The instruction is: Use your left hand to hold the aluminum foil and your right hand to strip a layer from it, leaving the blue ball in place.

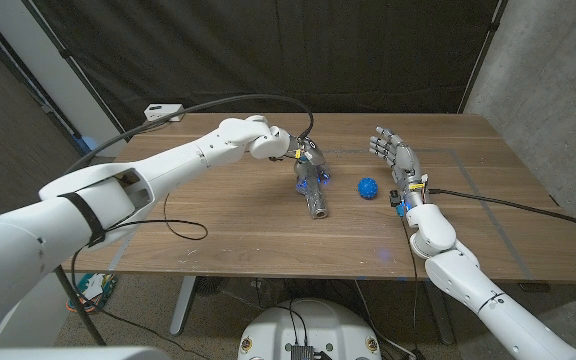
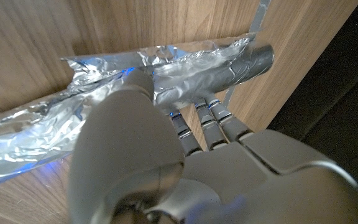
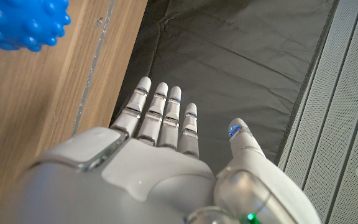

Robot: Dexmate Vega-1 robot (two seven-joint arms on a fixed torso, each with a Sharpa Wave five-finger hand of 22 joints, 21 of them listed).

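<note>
In the head view the left arm (image 1: 158, 165) comes in from the lower left of the frame and stretches across to the middle of the wooden surface (image 1: 238, 230). Near the upper left edge of that surface lies a small white object (image 1: 163, 111), too small to identify, and a black cable (image 1: 183, 225) loops on the wood below the arm. At the centre of the frame the left hand (image 1: 303, 160) sits on top of the aluminum foil (image 1: 315, 195), a crinkled silver roll lying on the surface and pointing toward the bottom of the frame. The left wrist view shows the same roll (image 2: 185, 71) running from the left edge to the upper right, with a loose sheet of foil spread along it, and the left hand's fingers (image 2: 207, 121) closing on the roll, not yet gripping it.

Just right of the foil, apart from it, the blue ball (image 1: 368, 187) rests on the surface; its knobbly skin fills the upper left corner of the right wrist view (image 3: 23, 22). Right of the ball, near it but not touching, the right hand (image 1: 396, 155) stands with fingers (image 3: 157, 112) straight and spread, holding nothing. The right arm (image 1: 458, 265) runs down to the lower right corner, a black cable (image 1: 508, 205) trailing off it toward the right edge.
</note>
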